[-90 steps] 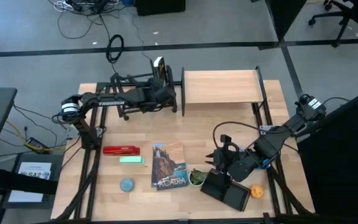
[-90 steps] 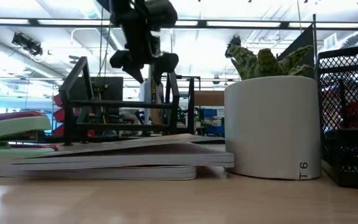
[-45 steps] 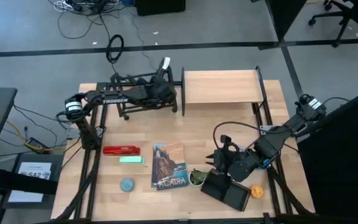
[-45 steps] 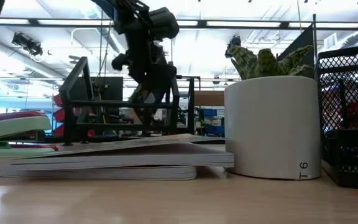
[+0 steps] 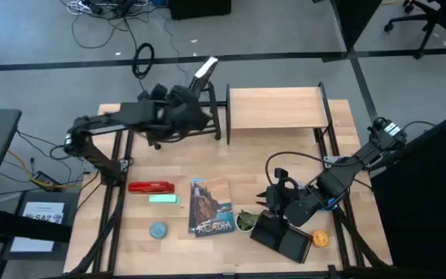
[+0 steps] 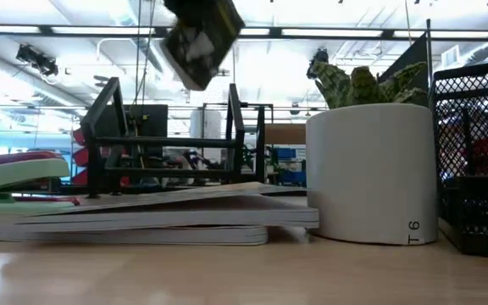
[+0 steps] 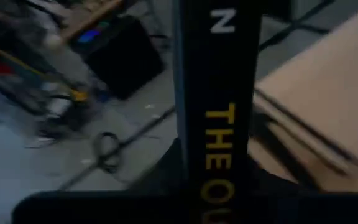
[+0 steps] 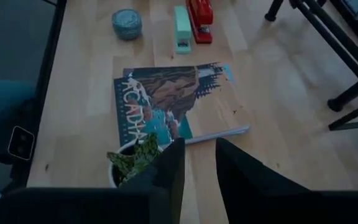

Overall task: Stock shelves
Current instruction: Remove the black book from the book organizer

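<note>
Left end effector point(image 5: 194, 87) raised above black rack point(image 5: 180, 116) at tabletop point(image 5: 207, 167) rear, pinching a dark book point(image 5: 204, 68) — tilted; right end effector point(image 5: 273, 195) narrowly parted by potted plant point(image 5: 245, 221); wood shelf point(image 5: 274, 108) beside rack.

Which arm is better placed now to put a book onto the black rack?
The left. Its hand already grips a dark book directly above the black rack. The right hand is low near the potted plant, holding nothing.

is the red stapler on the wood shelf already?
No, in the high view the red stapler lies on the table, beside the mint one, while the wood shelf has a bare top.
</note>
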Motion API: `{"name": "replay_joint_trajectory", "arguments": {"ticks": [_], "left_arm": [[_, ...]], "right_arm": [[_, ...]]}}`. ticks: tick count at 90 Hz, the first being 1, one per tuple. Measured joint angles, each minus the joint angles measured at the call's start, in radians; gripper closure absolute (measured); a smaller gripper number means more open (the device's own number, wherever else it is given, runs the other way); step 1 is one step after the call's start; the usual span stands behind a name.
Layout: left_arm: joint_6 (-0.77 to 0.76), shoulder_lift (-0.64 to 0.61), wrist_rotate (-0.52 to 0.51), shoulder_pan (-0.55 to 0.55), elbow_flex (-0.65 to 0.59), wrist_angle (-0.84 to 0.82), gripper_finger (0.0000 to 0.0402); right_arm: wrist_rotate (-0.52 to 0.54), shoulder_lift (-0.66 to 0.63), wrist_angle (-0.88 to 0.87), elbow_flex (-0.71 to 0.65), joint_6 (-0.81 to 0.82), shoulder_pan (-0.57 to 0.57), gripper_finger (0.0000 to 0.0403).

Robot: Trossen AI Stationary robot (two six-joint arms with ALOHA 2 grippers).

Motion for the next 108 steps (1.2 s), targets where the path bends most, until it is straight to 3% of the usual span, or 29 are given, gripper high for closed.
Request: {"name": "replay_joint_trajectory", "arguments": {"ticks": [15,32,45,55,72,90,97,108], "left_arm": [[-0.198,-0.1,0.2,-0.169,-0.076,-0.035,0.0372],[-0.462,-0.136,0.274,-0.402,-0.298,0.131,0.0372],[-0.584,-0.136,0.33,-0.549,-0.522,0.527,0.0372],[-0.6,-0.14,0.287,-0.62,-0.695,0.874,0.0372],[-0.77,-0.166,0.184,-0.66,-1.017,1.269,0.0372],[-0.834,-0.093,0.164,-0.668,-1.327,1.96,0.0372],[-0.892,-0.047,0.165,-0.67,-1.367,2.06,0.0372],[-0.998,0.036,0.232,-0.67,-1.364,2.04,0.0372]], "right_arm": [[0.0,0.0,0.0,0.0,0.0,0.0,0.0341],[0.002,0.0,0.0,0.0,0.0,0.015,0.0341],[0.021,0.0,0.0,0.0,-0.001,0.039,0.0341],[0.036,0.0,0.0,0.0,-0.002,0.051,0.0341],[0.037,0.0,0.0,0.0,-0.002,0.052,0.0341],[0.037,0.0,0.0,0.0,-0.002,0.051,0.0341],[0.038,0.0,0.002,0.0,-0.002,0.051,0.0341],[0.038,0.0,0.004,0.0,-0.002,0.05,0.0341]]}}
